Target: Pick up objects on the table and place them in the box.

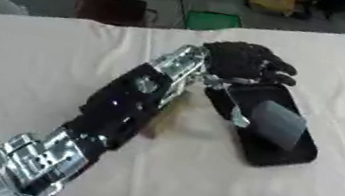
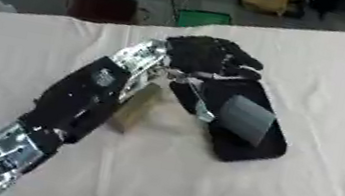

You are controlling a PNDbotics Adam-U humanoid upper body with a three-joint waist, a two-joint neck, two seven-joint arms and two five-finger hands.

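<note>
Your left hand (image 1: 246, 61) hangs over the far end of the black box (image 1: 277, 154), fingers stretched out, holding nothing. A grey cylinder (image 2: 246, 119) lies inside the box; a tan block (image 2: 134, 111) sits beside it on the surface (image 1: 195, 190), under your forearm. Withdrawing low risks your forearm dragging that block or nudging the box.
</note>
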